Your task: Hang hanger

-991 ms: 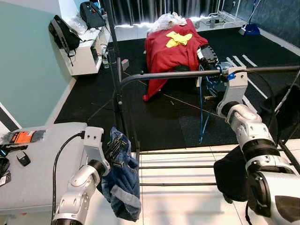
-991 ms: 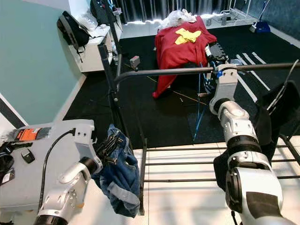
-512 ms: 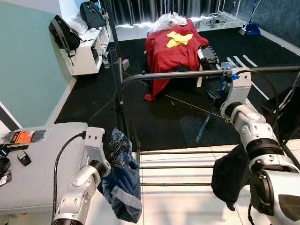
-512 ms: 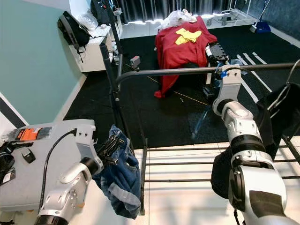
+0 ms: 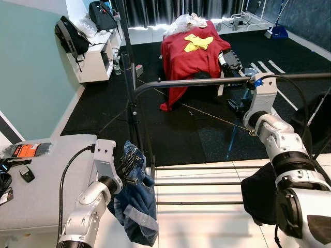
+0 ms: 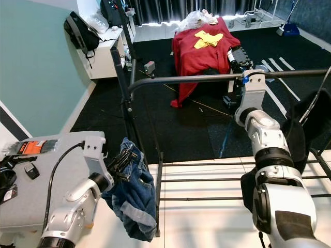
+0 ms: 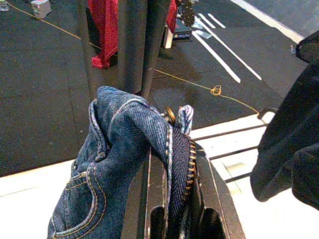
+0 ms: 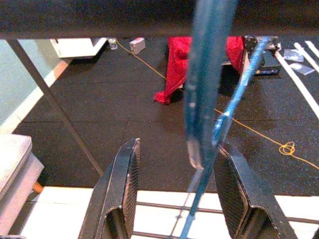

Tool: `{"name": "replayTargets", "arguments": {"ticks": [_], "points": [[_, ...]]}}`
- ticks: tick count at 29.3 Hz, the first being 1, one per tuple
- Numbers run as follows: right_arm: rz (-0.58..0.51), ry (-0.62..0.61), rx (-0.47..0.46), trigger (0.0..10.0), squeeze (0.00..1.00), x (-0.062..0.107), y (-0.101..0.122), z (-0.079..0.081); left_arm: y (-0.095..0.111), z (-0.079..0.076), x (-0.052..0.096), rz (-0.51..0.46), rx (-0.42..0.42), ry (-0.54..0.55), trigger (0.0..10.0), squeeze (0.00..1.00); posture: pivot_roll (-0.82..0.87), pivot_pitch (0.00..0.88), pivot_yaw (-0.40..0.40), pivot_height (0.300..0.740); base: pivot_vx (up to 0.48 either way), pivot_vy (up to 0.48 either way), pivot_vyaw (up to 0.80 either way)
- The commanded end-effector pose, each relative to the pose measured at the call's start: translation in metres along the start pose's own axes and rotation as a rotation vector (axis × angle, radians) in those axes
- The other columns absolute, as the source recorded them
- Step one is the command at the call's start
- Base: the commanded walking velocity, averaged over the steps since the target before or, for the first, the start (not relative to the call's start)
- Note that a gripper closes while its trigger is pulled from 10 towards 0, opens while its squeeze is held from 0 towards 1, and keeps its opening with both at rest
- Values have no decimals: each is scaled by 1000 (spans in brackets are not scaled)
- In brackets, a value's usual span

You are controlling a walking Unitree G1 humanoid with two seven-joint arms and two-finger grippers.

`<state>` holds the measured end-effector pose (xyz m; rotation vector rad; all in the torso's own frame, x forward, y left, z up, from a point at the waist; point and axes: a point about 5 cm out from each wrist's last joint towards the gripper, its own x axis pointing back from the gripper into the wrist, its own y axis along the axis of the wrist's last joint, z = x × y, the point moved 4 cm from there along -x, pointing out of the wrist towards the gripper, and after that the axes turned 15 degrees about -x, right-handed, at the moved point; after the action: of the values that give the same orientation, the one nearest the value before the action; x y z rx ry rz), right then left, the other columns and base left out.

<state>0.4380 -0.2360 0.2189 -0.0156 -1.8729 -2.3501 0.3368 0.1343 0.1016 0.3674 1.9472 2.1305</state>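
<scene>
The right gripper [image 8: 174, 199] is raised to the black rail [image 5: 207, 81] of the clothes rack, its jaws wide with the blue hanger [image 8: 204, 99] dangling between them, its hook apparently already over the rail, though the blur leaves that unsure. The left gripper [image 7: 172, 219] waits low beside the grey bench [image 5: 46, 196], jaws clamped on the blue jeans [image 5: 137, 201], kept ready for hanging.

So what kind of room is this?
Probably a spare room used for laundry, not certain: a clothes rail with a blue hanger on it, jeans in the left gripper, a red-draped heap behind.
</scene>
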Motion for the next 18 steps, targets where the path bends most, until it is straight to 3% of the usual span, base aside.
{"name": "replayTargets", "arguments": {"ticks": [1,18], "points": [[27,7,7,10000,0,1,-6,1,11,5,1,-38,-19,-2,10000,0,95,73,106,740,0,0,0],[103,-2,-13,10000,0,12,-16,-5,14,-3,-1,-46,-14,-52,10000,0,88,70,106,740,0,0,0]]}}
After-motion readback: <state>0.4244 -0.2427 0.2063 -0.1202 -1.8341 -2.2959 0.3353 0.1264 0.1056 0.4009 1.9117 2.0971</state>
